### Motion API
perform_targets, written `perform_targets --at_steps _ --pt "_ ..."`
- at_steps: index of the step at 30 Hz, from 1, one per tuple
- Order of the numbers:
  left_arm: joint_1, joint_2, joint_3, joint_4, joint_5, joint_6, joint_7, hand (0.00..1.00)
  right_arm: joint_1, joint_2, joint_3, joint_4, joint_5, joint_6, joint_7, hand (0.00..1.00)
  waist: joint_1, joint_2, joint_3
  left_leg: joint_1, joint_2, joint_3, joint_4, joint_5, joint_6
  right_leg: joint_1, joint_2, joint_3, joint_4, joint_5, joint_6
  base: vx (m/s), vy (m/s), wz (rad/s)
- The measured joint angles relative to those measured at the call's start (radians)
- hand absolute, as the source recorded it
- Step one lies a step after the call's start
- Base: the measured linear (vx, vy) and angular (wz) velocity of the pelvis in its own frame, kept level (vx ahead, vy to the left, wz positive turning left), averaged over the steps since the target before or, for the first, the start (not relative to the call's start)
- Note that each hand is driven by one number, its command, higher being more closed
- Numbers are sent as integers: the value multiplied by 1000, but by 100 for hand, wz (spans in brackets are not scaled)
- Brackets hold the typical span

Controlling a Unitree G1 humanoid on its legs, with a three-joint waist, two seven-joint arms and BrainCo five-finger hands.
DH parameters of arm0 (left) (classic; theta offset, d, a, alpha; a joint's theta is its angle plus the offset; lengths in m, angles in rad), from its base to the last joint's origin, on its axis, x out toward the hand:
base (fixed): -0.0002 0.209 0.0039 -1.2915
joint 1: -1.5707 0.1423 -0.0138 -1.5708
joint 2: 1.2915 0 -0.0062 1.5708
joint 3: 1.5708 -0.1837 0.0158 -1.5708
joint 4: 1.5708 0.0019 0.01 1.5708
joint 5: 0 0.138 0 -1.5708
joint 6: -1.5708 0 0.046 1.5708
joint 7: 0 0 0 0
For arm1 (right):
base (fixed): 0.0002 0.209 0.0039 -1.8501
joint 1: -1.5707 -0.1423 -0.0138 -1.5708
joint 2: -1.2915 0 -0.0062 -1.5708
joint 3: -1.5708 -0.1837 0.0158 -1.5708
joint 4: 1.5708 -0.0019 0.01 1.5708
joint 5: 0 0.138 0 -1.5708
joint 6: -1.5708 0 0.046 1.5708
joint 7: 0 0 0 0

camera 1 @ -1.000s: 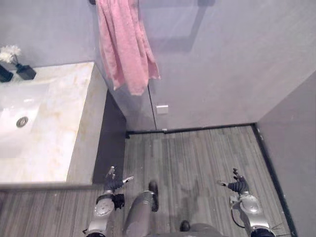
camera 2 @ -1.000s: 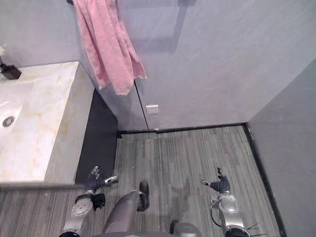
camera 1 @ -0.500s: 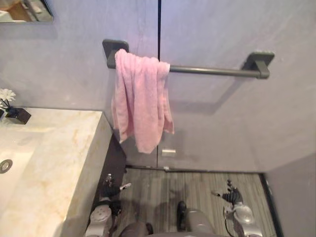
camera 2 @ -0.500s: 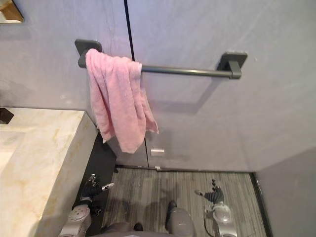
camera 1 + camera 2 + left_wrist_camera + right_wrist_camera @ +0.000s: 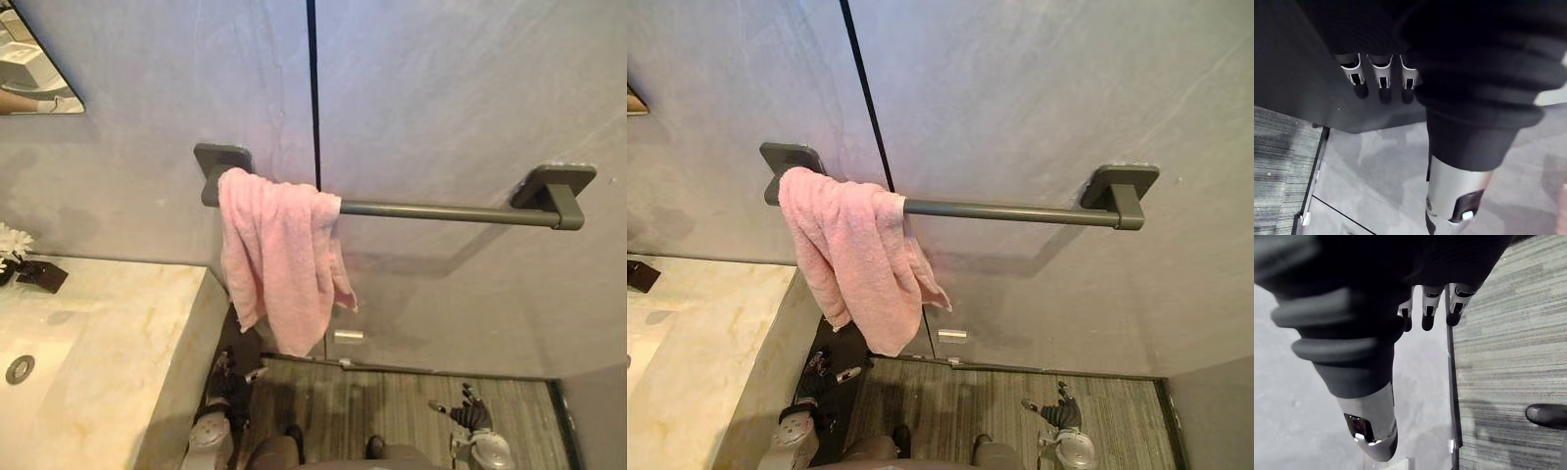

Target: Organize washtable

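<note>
The view had swung upward over the last second – the whole scene shifted together, so the head moved, not the things – and the towel bar now showed from bracket to bracket. The pink towel hung bunched over the bar's left end, apparently untouched. The washtable lay below and left of the bar, with a small flower vase at its back. I judged this an approach to the towel bar, with the tidying not yet begun. The left hand hung well below the bar's left end, near the towel's lower hem, and the right hand well below its right end – both with fingers relaxed and empty.
</note>
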Motion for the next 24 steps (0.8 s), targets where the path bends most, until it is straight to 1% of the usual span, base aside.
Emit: perform_targets --at_steps 2,3,4,6,10,15,19,22,24 --pt "56 10 0 -159 -11 -3 -2 0 4 4 0 0 -2 0 1 0 0 -10 -6 26 -8 -9 -70 39 2 4 -5 -9 -10 3 5 -2 -16 13" --pt "67 14 0 -193 -19 -7 -3 0 5 5 1 0 -3 0 2 0 0 -12 -7 30 -9 -11 -81 45 1 5 -5 -11 -12 4 5 -15 -33 17" --pt "85 19 0 -270 -38 -25 -5 0 6 6 3 0 -3 -3 3 0 0 -14 -9 38 -11 -21 -102 59 1 7 -5 -20 -13 4 5 -25 -27 16" --pt "99 17 0 -352 -44 -39 -4 0 9 5 4 0 -5 -10 5 0 0 -14 -9 51 -16 -28 -115 64 0 18 -4 -24 -16 4 4 -36 -7 10" --pt "111 17 -1 -430 -78 -58 -5 0 24 5 21 -1 -18 -15 6 0 -1 -14 -26 66 -17 -38 -143 76 -3 21 -2 -27 -29 6 5 -25 -14 3" --pt "110 18 -7 -508 -76 -64 -3 0 32 4 43 -1 -23 -15 24 0 -6 -14 -43 70 -20 -44 -162 84 0 27 -1 -32 -46 12 9 14 -4 2" --pt "85 43 -28 -533 -57 -69 1 0 19 4 50 0 -25 -15 27 0 -24 -14 -44 73 -24 -41 -169 87 5 39 1 -31 -66 25 8 9 2 -1" --pt "52 68 -48 -533 -31 -69 2 0 19 4 53 1 -32 -15 28 0 -25 -15 -44 93 -25 -30 -175 87 5 60 1 -23 -82 33 9 -5 9 -9" --pt "49 76 -60 -532 -20 -69 14 0 19 4 54 1 -36 -15 28 0 -25 -15 -44 97 -25 -25 -176 87 5 67 2 -19 -93 42 9 -38 2 -7"
